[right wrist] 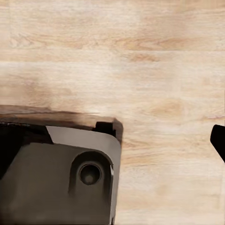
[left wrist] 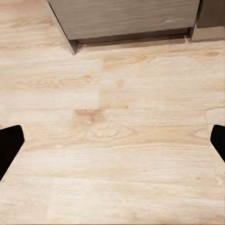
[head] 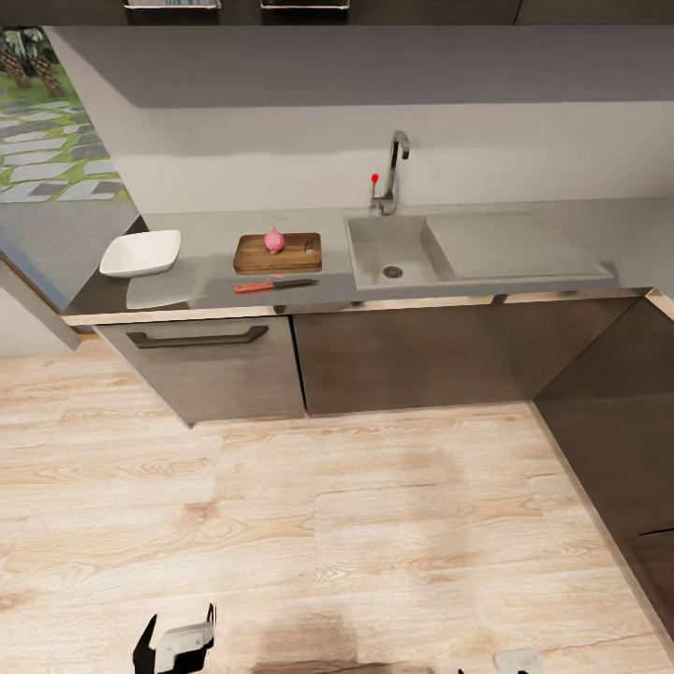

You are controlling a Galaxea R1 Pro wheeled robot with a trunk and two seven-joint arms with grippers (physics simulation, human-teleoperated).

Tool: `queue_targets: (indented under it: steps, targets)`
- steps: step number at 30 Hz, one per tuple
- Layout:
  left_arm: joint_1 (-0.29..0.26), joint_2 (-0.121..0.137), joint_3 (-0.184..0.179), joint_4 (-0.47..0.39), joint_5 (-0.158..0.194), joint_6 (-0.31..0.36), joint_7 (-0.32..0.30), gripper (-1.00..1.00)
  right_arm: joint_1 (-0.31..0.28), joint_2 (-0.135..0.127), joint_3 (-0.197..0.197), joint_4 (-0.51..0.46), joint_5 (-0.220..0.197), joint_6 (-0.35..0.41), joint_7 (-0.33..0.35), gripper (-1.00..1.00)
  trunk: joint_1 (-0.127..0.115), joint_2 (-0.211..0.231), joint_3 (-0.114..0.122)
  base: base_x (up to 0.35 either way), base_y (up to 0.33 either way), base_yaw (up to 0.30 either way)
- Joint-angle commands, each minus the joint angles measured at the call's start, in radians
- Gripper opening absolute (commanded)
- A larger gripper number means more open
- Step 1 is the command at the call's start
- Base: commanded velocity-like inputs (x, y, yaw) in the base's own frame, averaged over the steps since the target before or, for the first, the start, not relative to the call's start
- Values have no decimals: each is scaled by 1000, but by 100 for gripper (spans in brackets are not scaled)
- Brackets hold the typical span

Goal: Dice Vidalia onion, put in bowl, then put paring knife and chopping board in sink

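On the grey glossy tabletop (head: pixel 524 217), pink whole onion (head: pixel 273 241) sits on brown wooden chopping board (head: pixel 278 253), red-handled paring knife (head: pixel 274 285) just beside; left gripper (left wrist: pixel 112 140) spread wide, right gripper's state unclear.

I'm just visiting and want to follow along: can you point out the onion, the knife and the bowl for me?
Vidalia onion (head: pixel 273 241): head view, middle of the pinkish bulb on the chopping board.
Paring knife (head: pixel 258 286): head view, on its red handle.
Bowl (head: pixel 140 253): head view, on its white inner floor.
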Motion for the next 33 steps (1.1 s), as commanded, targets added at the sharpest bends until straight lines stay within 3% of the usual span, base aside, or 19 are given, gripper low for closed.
queue_targets:
  steps: [1, 3, 5, 7, 11, 17, 25, 29, 32, 33]
  targets:
    - [1, 14, -11, 3, 7, -4, 7, 100, -1, -5, 4, 1, -7, -8, 14, 100, 0, -2, -1, 0, 0, 0]
    - [3, 31, -11, 3, 7, -2, 17, 100, -1, -7, 4, 8, -9, -67, 29, 100, 0, -2, -1, 0, 0, 0]
    - [4, 28, -11, 2, 7, -1, 20, 100, -1, -7, 4, 15, -8, -147, 26, 100, 0, -2, -1, 0, 0, 0]
    - [4, 23, -11, 2, 7, 0, 21, 100, -1, -6, 5, 17, -7, -176, 4, 100, 0, -2, -1, 0, 0, 0]
    - [5, 16, -11, 2, 7, 10, 20, 100, -1, -7, 5, 19, -7, -193, -36, 100, 0, -2, -1, 0, 0, 0]
    - [5, -10, -11, 1, 5, 168, 11, 100, -1, -8, 6, 19, -7, -201, -50, 100, 0, -2, -1, 0, 0, 0]
    - [5, -20, -11, 1, 5, 209, -5, 100, -1, -12, 1, 21, -7, -260, -53, 100, 0, -2, -1, 0, 0, 0]
    - [5, -21, -11, 1, 5, 212, -7, 100, -1, -11, -36, 42, -7, -278, -54, 100, 0, -2, -1, 0, 0, 0]
    - [5, -22, -11, 0, 4, 213, -7, 100, -1, -10, -94, 56, -7, -283, -54, 100, 0, -2, -1, 0, 0, 0]
    - [5, -22, -11, 0, 5, 213, -7, 100, -1, -10, -135, 61, -7, -284, -53, 100, 0, -2, -1, 0, 0, 0]
